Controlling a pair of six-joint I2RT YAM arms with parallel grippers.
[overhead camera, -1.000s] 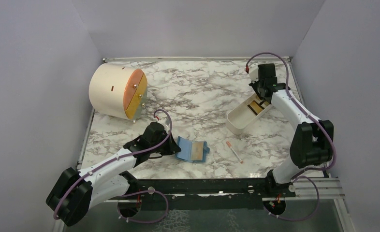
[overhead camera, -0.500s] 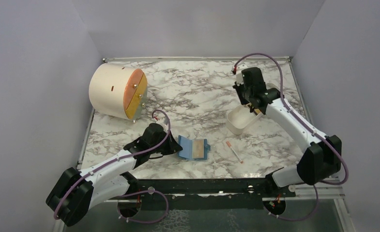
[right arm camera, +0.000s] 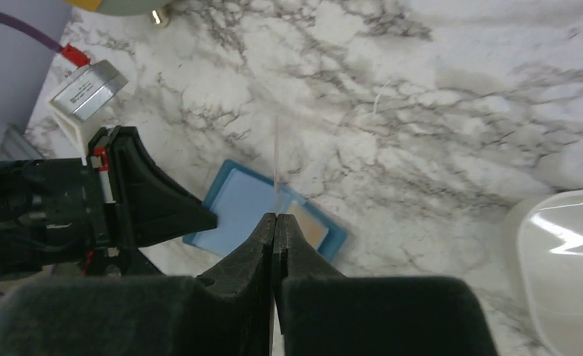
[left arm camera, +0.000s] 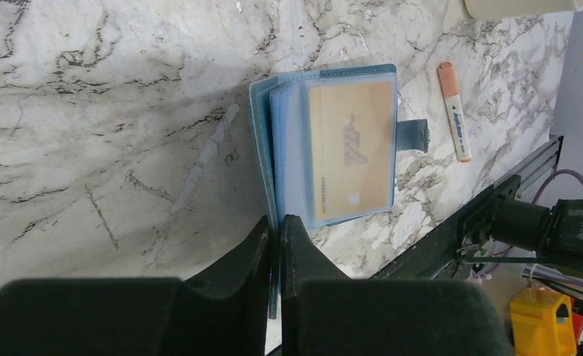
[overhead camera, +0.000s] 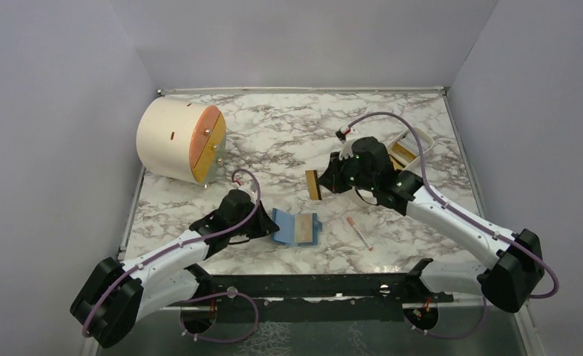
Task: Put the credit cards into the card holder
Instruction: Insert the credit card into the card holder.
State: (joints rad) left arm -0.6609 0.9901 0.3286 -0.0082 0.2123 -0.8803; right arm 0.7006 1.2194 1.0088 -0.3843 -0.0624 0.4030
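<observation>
**A:** The left jaws, how do they stand?

**B:** All but closed, pinching the thin teal cover at the left edge of the card holder (left arm camera: 333,148). It lies open on the table (overhead camera: 288,141) with its left cover held up, near the front edge and about midway across.

**A:** And the right jaws?

**B:** Pressed together on a gold credit card (overhead camera: 314,185), which stands on its edge in the grip, just beyond the holder and slightly to its right. The right wrist view shows that card only as a thin line rising from the fingertips, with the holder past it.

**A:** Anything inside the holder?

**B:** One gold card (left arm camera: 351,152) lies under a clear sleeve on the right half. There are pale blue leaves to its left, and the snap tab sticks out on the right side.

**A:** Any writing?

**B:** The card has a faint logo in the middle and a line of small print along one edge, both too blurred to read. The white stick with orange-red ends (left arm camera: 454,111), lying right of the holder, has blue lettering on its barrel that is also unreadable.

**A:** Farther out?

**B:** A white tray (right arm camera: 563,252) sits far right behind the right arm, with more gold cards (overhead camera: 402,154) in it. A round cream box with an orange face (overhead camera: 177,139) stands at the far left.
</observation>
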